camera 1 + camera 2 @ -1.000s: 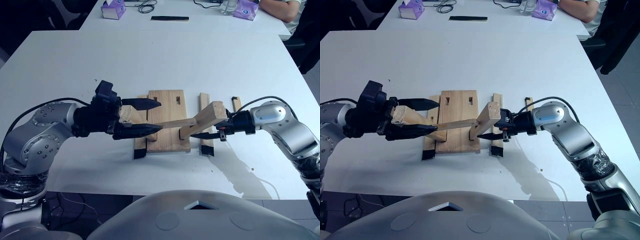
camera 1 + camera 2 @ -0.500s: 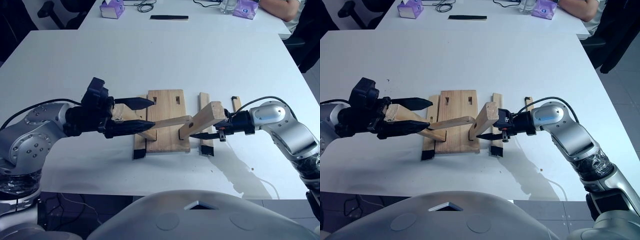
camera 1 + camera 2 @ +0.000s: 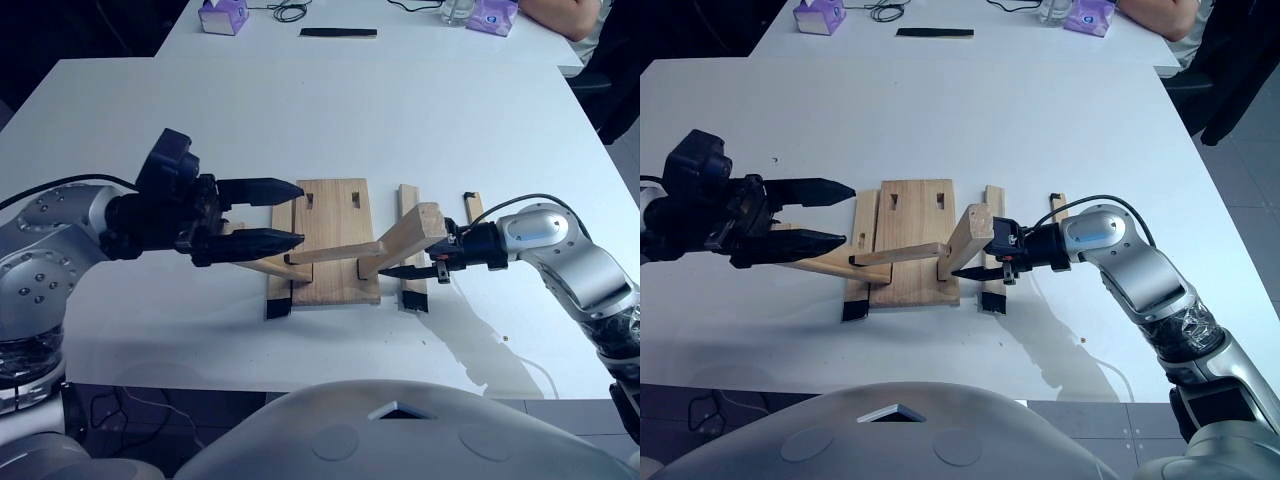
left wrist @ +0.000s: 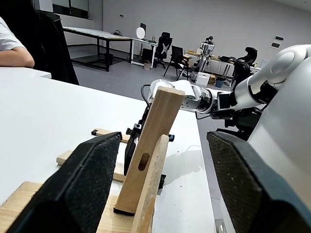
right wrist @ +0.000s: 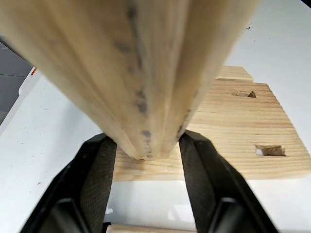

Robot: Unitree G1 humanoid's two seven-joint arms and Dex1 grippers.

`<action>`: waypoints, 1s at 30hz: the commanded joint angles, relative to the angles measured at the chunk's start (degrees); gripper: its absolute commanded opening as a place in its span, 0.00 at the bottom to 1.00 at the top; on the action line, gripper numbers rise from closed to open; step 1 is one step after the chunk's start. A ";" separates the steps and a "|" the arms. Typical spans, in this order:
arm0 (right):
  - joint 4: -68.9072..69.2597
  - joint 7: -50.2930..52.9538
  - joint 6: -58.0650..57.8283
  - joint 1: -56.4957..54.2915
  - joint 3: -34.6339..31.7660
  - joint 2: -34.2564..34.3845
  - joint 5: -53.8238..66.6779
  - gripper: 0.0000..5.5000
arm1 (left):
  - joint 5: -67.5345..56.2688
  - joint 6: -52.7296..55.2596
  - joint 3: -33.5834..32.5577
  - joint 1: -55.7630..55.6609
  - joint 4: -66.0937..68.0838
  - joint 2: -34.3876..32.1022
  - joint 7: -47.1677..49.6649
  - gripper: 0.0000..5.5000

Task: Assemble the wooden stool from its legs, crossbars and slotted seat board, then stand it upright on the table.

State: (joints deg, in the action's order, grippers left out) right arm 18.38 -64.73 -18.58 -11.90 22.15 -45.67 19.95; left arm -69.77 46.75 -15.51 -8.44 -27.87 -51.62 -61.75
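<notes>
The slotted seat board (image 3: 335,215) lies flat mid-table, a loose leg (image 3: 408,202) on its right and another (image 3: 281,222) on its left. My right gripper (image 3: 405,256) is shut on a raised leg (image 3: 412,232); its fingers (image 5: 97,179) press both sides of the wood (image 5: 141,73). A crossbar (image 3: 335,251) juts from that leg, its left end free of a second leg (image 3: 258,265), which slants low over the board's left edge. My left gripper (image 3: 299,213) hovers open just above that leg, with nothing between its fingers (image 4: 92,184).
A short thin stick (image 3: 473,207) lies right of the loose leg. On the far table are two purple tissue boxes (image 3: 224,18) (image 3: 492,14) and a black strip (image 3: 339,33). White tabletop (image 3: 330,110) stretches wide behind the board.
My left gripper has let go of the left leg and drawn back to the left and upward. That leg's end has sunk toward the table. The right arm has kept still.
</notes>
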 commanded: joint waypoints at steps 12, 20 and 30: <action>-2.15 -0.51 -2.92 1.87 2.81 0.07 -3.02 0.36 | 22.49 -8.70 25.03 -26.51 4.93 0.20 -16.35 0.59; -3.04 -2.34 1.20 1.79 4.17 -0.48 -5.21 0.36 | 37.18 -17.45 33.28 -24.13 6.25 2.52 -17.69 0.59; -4.55 -2.75 4.84 1.76 5.51 -0.38 -8.21 0.36 | 40.30 -17.83 34.17 -22.01 5.90 4.96 -16.71 0.59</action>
State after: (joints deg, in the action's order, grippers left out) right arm 14.86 -66.11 -13.08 -12.08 25.59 -45.28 14.07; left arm -30.73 29.19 17.84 -31.23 -21.76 -46.70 -78.45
